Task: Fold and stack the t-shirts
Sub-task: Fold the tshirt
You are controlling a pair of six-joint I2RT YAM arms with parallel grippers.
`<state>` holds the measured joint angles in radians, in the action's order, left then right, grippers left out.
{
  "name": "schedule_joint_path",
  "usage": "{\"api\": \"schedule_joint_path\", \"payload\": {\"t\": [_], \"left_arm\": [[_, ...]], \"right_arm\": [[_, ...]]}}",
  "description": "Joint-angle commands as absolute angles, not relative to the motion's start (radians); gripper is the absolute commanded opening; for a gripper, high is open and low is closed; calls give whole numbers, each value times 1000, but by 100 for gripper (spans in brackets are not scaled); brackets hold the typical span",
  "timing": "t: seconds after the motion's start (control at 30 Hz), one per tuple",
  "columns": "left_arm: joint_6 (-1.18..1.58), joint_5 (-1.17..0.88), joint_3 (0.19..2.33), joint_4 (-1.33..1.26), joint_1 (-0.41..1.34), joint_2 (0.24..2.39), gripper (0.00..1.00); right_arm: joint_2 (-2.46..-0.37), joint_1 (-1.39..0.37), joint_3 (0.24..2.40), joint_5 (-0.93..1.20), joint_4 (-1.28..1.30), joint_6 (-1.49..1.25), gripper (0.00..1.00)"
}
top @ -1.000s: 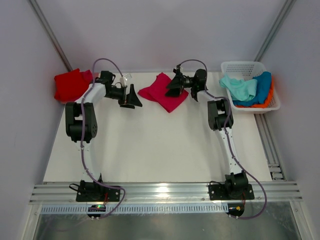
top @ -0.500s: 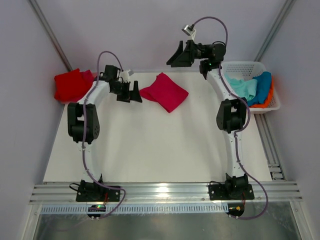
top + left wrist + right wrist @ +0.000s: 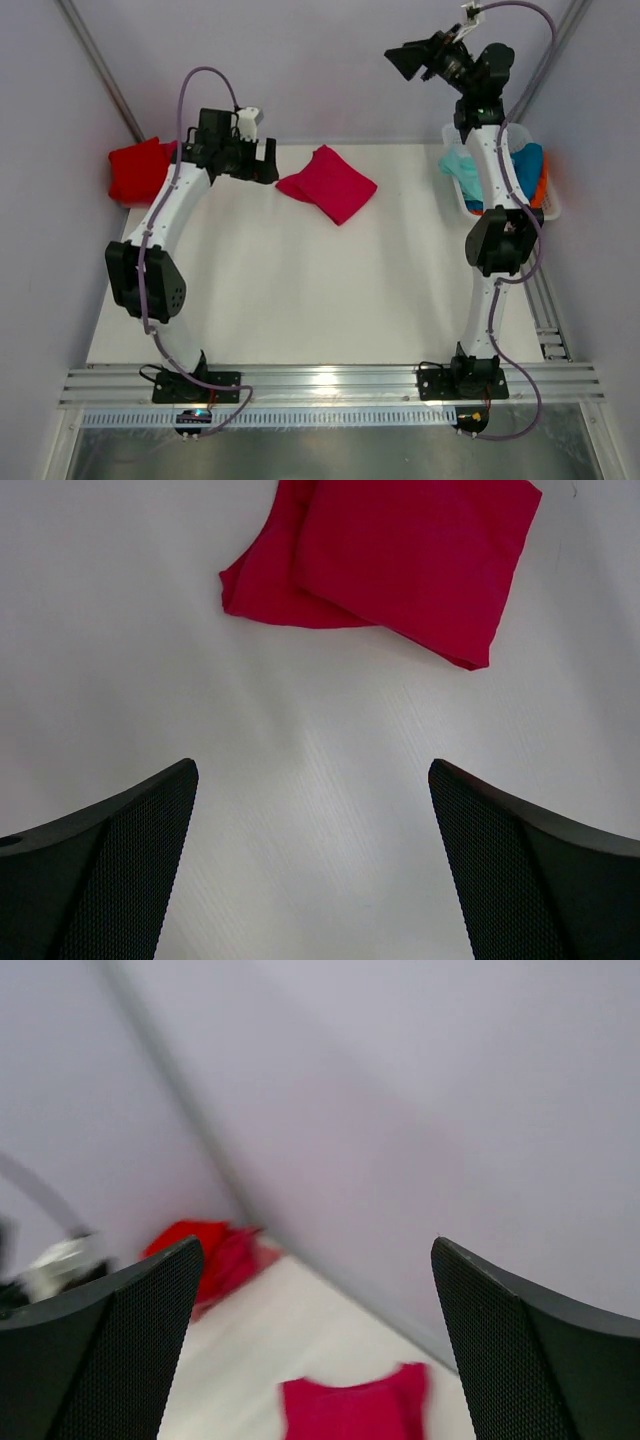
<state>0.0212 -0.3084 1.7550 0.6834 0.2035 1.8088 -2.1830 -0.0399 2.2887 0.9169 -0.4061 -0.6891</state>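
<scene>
Right tool (image 3: 402, 62), since raised off the crimson t-shirt (image 3: 335, 190), and left tool (image 3: 270, 165) gape empty.

A robot lab cell: plain walls (image 3: 300, 60), aluminium rail (image 3: 330, 382), white table (image 3: 300, 290).

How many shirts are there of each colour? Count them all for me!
Red shirt: 1
Pink shirt: 1, folded mid-table
Mint-green shirt: 1
Blue shirt: 1
Orange shirt: 1
Total: 5 in view. A pink edge beside the red one may be another shirt, and the basket may hide more.
</scene>
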Motion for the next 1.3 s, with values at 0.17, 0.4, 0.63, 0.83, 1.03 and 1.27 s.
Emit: {"api": "schedule_joint_path", "payload": {"t": [0.17, 0.4, 0.63, 0.83, 1.03, 1.27], "left_arm": [[198, -440, 1644, 537, 78, 1792, 99], [351, -443, 1525, 384, 32, 1795, 99], [446, -474, 1444, 319, 32, 1804, 99], [465, -511, 1436, 316, 32, 1830, 99], [517, -505, 1384, 267, 34, 1851, 99], [568, -503, 1354, 219, 37, 1890, 99]], "right_arm": [[-2088, -41, 2097, -167, 236, 266, 99], [-1898, -60, 1565, -325, -107, 483, 99], [-1882, -110, 1546, -321, -49, 503, 99], [-1893, -192, 1545, -327, -66, 554, 99], [-1936, -251, 1525, -340, -103, 560, 99], [-2046, -267, 1539, -376, -133, 549, 99]]}}
